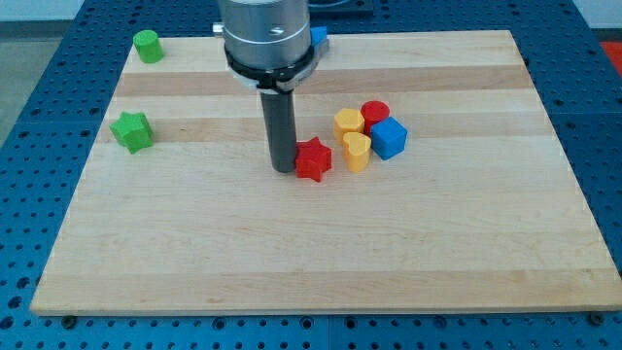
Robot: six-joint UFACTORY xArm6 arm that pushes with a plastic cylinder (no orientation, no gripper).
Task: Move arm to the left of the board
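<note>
My tip (283, 168) rests on the wooden board (194, 253) near its middle, touching or just beside the left side of a red star block (313, 159). To the right of the star sits a cluster: a yellow hexagon block (348, 122), a yellow heart block (357, 151), a red cylinder (375, 112) and a blue cube (388, 138). A green star block (131, 130) lies at the view's left. A green cylinder (148, 46) stands at the top left corner.
A blue block (319, 38) shows partly behind the arm's body at the view's top edge of the board. A blue perforated table (39, 146) surrounds the board.
</note>
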